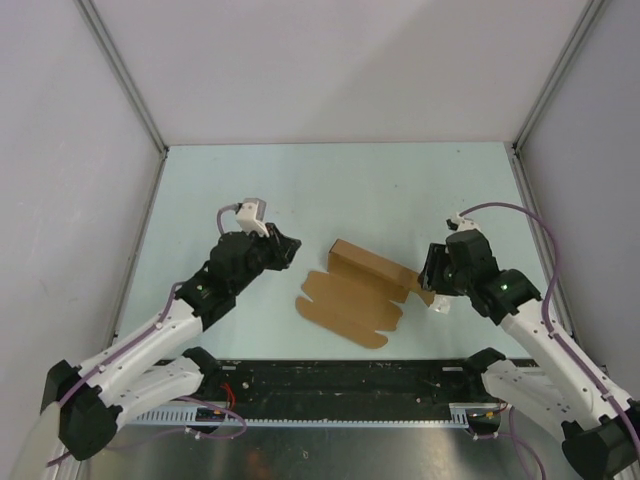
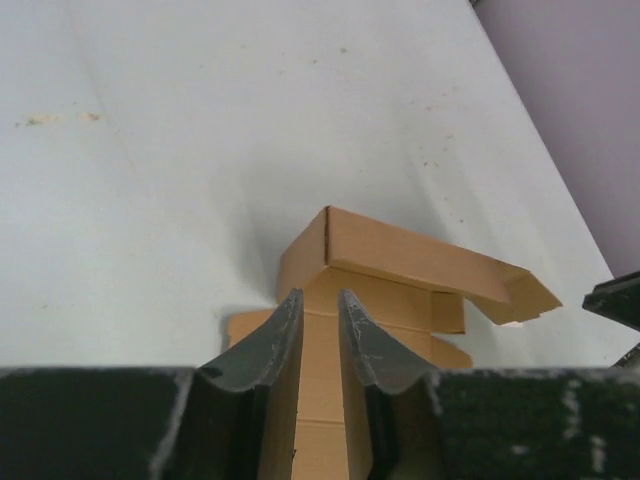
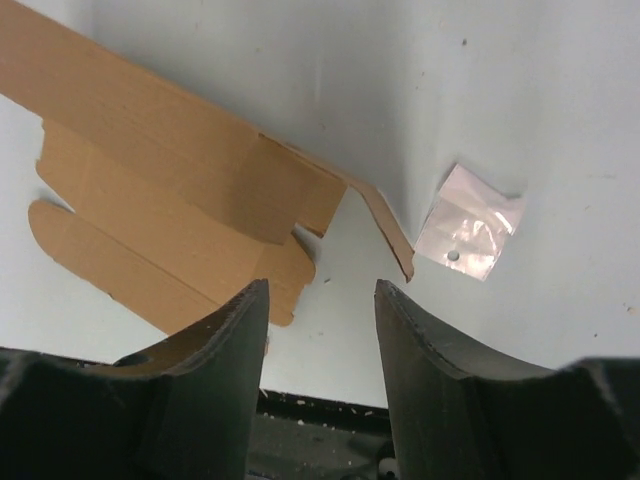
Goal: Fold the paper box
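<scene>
The paper box (image 1: 352, 292) is a brown die-cut sheet lying in the middle of the table. Its far long panel (image 2: 400, 255) is folded up, and the near panels with rounded tabs (image 3: 120, 260) lie flat. My left gripper (image 1: 293, 250) hovers just left of the raised panel's end. In the left wrist view, the left gripper (image 2: 318, 298) has its jaws only a narrow slit apart, and cardboard shows beyond the slit with nothing clamped. My right gripper (image 1: 427, 272) is at the box's right end. In the right wrist view, the right gripper (image 3: 321, 288) stands partly open over bare table beside a bent end flap (image 3: 385, 225).
A small clear plastic scrap (image 3: 468, 222) lies on the table just right of the box's end flap. It also shows as the scrap (image 1: 440, 305) under the right gripper. The dark front rail (image 1: 340, 378) runs along the near table edge. Grey walls enclose the left, right and back sides.
</scene>
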Motion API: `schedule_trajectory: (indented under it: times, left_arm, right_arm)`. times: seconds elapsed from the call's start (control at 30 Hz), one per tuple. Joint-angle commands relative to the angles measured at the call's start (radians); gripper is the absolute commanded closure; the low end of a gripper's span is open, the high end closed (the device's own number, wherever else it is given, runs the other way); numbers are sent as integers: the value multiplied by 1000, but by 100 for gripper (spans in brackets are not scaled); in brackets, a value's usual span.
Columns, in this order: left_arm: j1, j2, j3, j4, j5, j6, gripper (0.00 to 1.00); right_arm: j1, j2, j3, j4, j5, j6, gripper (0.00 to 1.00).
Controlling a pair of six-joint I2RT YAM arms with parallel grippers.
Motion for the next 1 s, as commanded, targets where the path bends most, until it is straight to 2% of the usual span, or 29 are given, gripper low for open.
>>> schedule_trajectory:
  times: [0.0, 0.27, 0.37, 0.4, 0.53, 0.6, 0.73, 0.97]
  left_arm:
    - [79, 15, 13, -15, 103, -3, 75]
    - [97, 49, 26, -15, 132, 25, 75]
    - [114, 93, 48, -15, 135, 45, 78]
    - [123, 127, 54, -15, 135, 46, 80]
    - [194, 231, 63, -15, 188, 17, 100]
    - [215, 274, 65, -15, 195, 19, 100]
    - [217, 377, 85, 14, 213, 23, 100]
    - [217, 536, 197, 52, 244, 33, 100]
  right_arm:
    - [-5, 31, 40, -30, -42, 3, 46]
    - [-34, 82, 71, -9, -51, 4, 47]
    - [-34, 62, 71, -4, -58, 35, 53]
    - [-33, 59, 71, -7, -61, 44, 59]
    - [-19, 68, 71, -9, -98, 70, 77]
    - [-2, 85, 67, 2, -92, 82, 86]
    - [33, 137, 60, -6, -57, 98, 97]
    - [31, 210, 47, 37, -1, 107, 100]
